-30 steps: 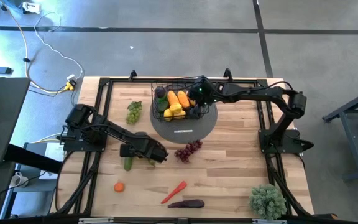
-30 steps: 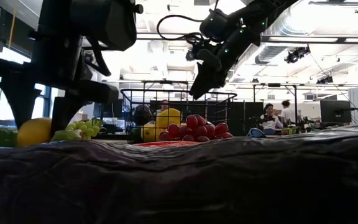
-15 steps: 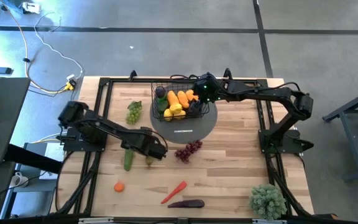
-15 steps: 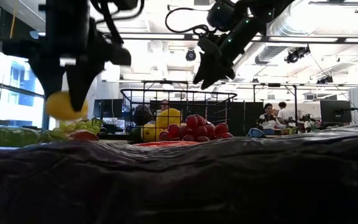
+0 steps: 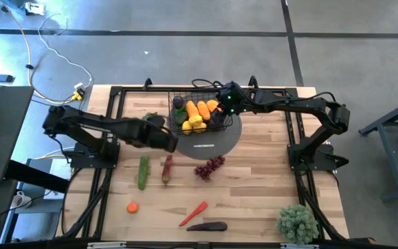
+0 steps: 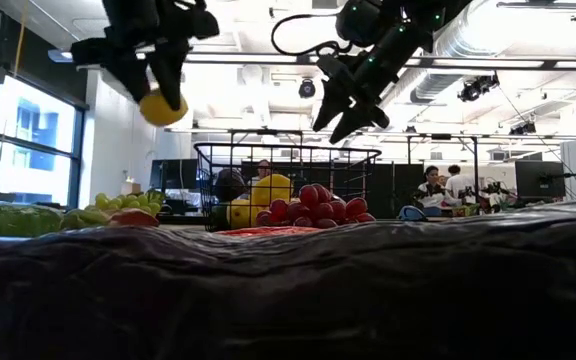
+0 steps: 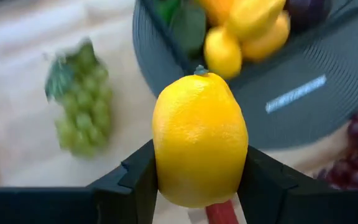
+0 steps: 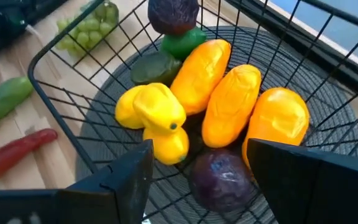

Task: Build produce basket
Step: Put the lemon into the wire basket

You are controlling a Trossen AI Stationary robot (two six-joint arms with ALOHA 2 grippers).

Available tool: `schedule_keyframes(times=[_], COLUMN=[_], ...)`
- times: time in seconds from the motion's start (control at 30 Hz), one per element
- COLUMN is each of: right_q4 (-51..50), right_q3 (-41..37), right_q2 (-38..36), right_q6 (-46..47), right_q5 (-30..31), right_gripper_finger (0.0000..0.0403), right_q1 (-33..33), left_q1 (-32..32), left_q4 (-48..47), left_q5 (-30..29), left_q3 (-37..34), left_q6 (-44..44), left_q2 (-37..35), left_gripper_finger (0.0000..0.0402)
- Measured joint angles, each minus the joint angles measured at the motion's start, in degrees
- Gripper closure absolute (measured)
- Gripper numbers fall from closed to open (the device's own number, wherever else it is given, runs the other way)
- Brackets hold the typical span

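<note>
The black wire basket (image 5: 195, 114) stands on the grey round mat (image 5: 209, 138) and holds lemons, orange pieces and dark produce (image 8: 229, 106). My left gripper (image 5: 166, 140) hangs just left of the mat, shut on a yellow lemon (image 7: 199, 140) that rides high above the table (image 6: 163, 107). My right gripper (image 8: 197, 180) is open above the basket's right part (image 5: 226, 102). Green grapes (image 7: 79, 106), a cucumber (image 5: 143, 171), a red chilli (image 5: 166, 168) and purple grapes (image 5: 209, 166) lie on the table. My left gripper pinches the lemon between its two fingers (image 7: 138, 180), which lie on the lemon's opposite sides (image 7: 166, 168) near its end closest to the gripper. The fingers slant down from the table's left, along the lemon's length. The lemon is lifted clear, its pointed end (image 7: 197, 71) away from the gripper.
Near the front edge lie a small orange fruit (image 5: 132, 207), a red-orange piece (image 5: 193, 213) and an eggplant (image 5: 207, 226). A bushy green potted plant (image 5: 297, 223) stands at the front right corner. People sit in the room beyond the table (image 6: 433, 185).
My left gripper has risen from the table with the lemon and gone toward the far edge and the basket, rolling its wrist; the lemon is now lifted clear. The red chilli it stood over shows now. My right gripper has rolled and risen a little above the basket.
</note>
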Motion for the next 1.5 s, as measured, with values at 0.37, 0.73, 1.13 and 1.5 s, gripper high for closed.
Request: schedule_keyframes(times=[0.37, 0.73, 1.13, 1.5], right_q4=[1.2, -5.63, -9.44, -9.98], right_q3=[0.0, 0.0, -0.02, -0.02], right_q2=[-1.28, -6.1, -7.92, -8.22], right_q6=[8.05, 15.06, 15.04, 10.42], right_q5=[3.8, 14.03, 17.64, 16.05], right_gripper_finger=[0.0163, 0.0163, 0.0163, 0.0163], right_q1=[2.14, 5.67, 4.18, -0.44], left_q1=[9.86, 19.96, 26.21, 27.74], left_q4=[12.7, 24.89, 26.22, 25.96], left_q5=[-1.18, 10.53, 21.96, 25.97], left_q3=[0.0, 0.0, 0.0, -0.01], left_q6=[27.34, 48.21, 54.4, 54.88], left_q2=[-3.29, -2.74, -0.4, 7.73], left_gripper_finger=[0.024, 0.0238, 0.0219, 0.0195])
